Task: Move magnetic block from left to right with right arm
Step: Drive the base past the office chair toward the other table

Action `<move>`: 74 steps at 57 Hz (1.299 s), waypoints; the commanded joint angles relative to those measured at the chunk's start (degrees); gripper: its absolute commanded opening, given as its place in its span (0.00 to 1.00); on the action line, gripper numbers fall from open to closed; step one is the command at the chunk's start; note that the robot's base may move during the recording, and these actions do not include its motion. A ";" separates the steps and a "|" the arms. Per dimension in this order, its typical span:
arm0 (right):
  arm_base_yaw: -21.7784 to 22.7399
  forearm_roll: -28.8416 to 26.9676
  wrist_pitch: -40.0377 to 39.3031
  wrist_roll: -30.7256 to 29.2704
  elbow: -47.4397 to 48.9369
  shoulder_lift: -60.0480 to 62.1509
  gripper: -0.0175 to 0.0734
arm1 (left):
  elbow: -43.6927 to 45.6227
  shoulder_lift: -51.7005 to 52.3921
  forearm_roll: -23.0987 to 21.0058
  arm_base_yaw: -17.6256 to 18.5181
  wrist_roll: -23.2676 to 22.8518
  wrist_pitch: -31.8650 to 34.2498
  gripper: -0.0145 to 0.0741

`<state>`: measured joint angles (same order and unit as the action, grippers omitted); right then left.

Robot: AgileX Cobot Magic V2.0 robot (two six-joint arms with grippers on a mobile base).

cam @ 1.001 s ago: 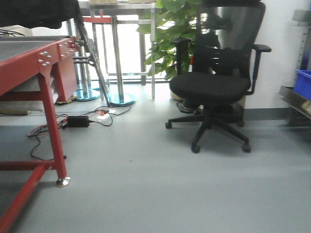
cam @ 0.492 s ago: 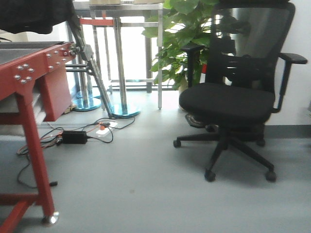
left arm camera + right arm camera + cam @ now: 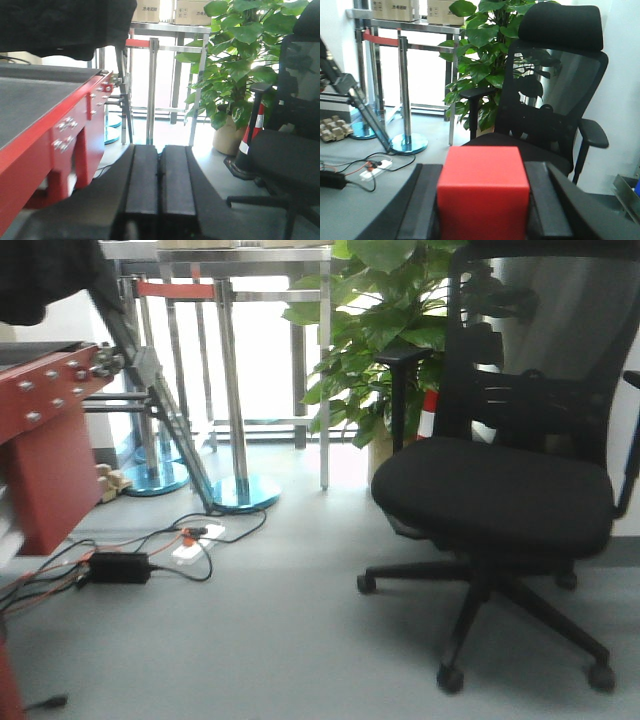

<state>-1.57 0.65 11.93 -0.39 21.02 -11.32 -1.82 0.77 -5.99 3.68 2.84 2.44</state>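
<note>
The magnetic block [image 3: 483, 190], a plain red cube, sits between the two black fingers of my right gripper [image 3: 484, 172], which is shut on it; it fills the lower middle of the right wrist view. My left gripper [image 3: 160, 152] is shut with its two black pads pressed together and nothing between them. Neither gripper nor the block shows in the front view.
A red-framed table [image 3: 55, 145] [image 3: 45, 430] stands at the left. A black office chair [image 3: 500, 490] [image 3: 555, 95] and a potted plant [image 3: 385, 340] are at the right. Metal stands [image 3: 235, 390], cables and a power brick [image 3: 120, 565] lie on the grey floor.
The front view has shifted: the chair and plant have grown larger and moved right, and the red table has slid further out of frame to the left.
</note>
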 commanded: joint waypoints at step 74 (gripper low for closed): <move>0.16 0.60 -5.02 -0.61 1.60 -0.78 0.53 | -0.54 0.52 -0.27 -0.04 0.14 5.23 0.02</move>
<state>-1.57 0.65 11.93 -0.39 21.02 -11.32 -1.82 0.77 -5.99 3.68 2.84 2.44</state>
